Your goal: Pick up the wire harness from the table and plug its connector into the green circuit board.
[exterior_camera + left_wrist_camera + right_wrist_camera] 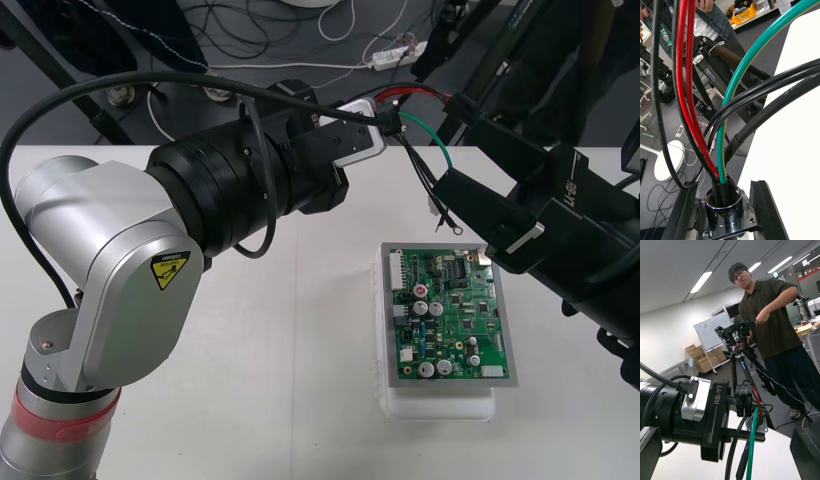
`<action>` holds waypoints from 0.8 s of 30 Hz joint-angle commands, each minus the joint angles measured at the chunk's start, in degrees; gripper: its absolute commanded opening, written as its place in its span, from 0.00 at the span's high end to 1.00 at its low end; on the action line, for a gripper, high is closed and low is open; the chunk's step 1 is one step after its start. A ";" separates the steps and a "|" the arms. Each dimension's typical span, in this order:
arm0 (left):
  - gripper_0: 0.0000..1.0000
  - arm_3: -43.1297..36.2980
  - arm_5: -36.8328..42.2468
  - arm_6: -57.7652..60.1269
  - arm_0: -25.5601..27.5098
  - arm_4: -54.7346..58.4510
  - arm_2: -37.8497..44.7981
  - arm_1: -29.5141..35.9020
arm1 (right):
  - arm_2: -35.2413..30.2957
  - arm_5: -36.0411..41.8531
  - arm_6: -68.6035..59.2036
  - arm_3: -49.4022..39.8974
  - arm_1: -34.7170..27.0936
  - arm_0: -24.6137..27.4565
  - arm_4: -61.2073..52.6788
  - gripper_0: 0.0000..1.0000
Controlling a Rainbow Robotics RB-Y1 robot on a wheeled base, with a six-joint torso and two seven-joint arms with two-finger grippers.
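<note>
- Front view bright, evenly lit from above; table near white;
- Soft sheen on the left arm, left of frame;
- Glints on the metal socket rim.

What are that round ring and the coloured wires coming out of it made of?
The socket looks like polished metal: silvery, with bright reflections. The wires seem sheathed in smooth plastic or rubber, red, green and black, slightly glossy; their cores are hidden.
</note>
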 commanded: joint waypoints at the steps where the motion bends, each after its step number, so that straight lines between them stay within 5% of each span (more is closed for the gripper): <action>1: 1.00 -0.54 4.27 3.34 -1.59 -0.35 -1.14 -1.62 | 3.06 3.44 -1.98 -2.17 -0.29 -2.64 0.15 0.00; 24: 1.00 1.83 6.99 2.55 -1.59 -0.35 -1.75 -1.62 | 3.06 5.11 -2.42 -2.17 -0.29 -3.60 0.15 0.00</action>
